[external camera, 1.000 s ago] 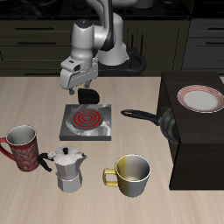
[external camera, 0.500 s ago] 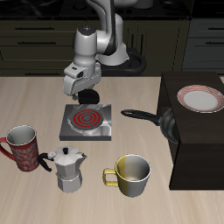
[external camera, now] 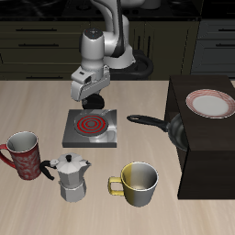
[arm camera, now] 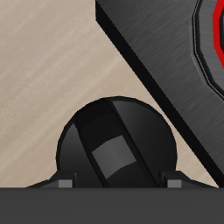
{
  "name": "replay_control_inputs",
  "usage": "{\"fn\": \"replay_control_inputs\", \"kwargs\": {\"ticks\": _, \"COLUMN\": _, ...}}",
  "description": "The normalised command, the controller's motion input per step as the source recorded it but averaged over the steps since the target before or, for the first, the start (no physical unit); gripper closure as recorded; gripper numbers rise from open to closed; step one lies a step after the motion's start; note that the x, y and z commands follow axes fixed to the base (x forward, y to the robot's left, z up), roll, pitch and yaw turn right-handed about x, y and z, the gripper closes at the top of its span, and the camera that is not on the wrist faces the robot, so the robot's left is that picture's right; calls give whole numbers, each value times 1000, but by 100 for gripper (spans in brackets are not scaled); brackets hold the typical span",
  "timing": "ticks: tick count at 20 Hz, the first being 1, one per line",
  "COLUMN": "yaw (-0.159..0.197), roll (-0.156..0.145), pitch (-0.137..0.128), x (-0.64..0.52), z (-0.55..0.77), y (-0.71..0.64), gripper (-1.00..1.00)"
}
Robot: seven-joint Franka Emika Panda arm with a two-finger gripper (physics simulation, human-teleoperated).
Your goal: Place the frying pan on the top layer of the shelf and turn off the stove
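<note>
**Gripper over the stove knob; pan not yet on the shelf**

The pan [external camera: 177,131] sits partly inside the shelf [external camera: 207,156], on the side that faces the stove, its handle reaching out over the counter [external camera: 37,96] toward the stove [external camera: 92,128]. It is not on the top layer; there, only a pink-rimmed plate [external camera: 209,103] sits near the shelf's back edge. That half of the task looks undone.

The stove sits near the counter's middle, and its coil [external camera: 91,121] glows red, so it reads as on. The knob [arm camera: 116,147] is at the stove's rear edge, and the gripper [external camera: 90,95] hangs right above it. The wrist view looks straight down on the knob, with its raised bar running diagonally. Two finger [arm camera: 64,183] stubs show on either side of the knob, apart from one another, so they stand open around it and grip nothing.

The step in hand appears to be turning the stove off. To do it well, I would keep the knob centred between the fingers, lower until they flank its body, then close firmly before any twist. The turn should be about the knob's own axis, without sideways drag that could shove the light stove.

Nearer the front edge stand a red mug [external camera: 25,153], a moka pot [external camera: 71,176] and a yellow mug [external camera: 136,183], all clear of the work.
</note>
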Motion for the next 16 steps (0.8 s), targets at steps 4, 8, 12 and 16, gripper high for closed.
{"fn": "replay_control_inputs", "kwargs": {"ticks": 4, "yaw": -29, "roll": 22, "pitch": -35, "x": -141, "z": 108, "y": 164, "gripper": 100}}
{"fn": "replay_control_inputs", "kwargs": {"ticks": 8, "yaw": -23, "roll": -19, "pitch": -24, "x": -15, "z": 164, "y": -83, "gripper": 100}}
{"fn": "replay_control_inputs", "kwargs": {"ticks": 12, "yaw": -41, "roll": -18, "pitch": 12, "x": 39, "z": -6, "y": -151, "gripper": 100}}
{"fn": "replay_control_inputs", "kwargs": {"ticks": 16, "yaw": -69, "roll": -15, "pitch": -7, "x": 102, "z": -61, "y": -45, "gripper": 100}}
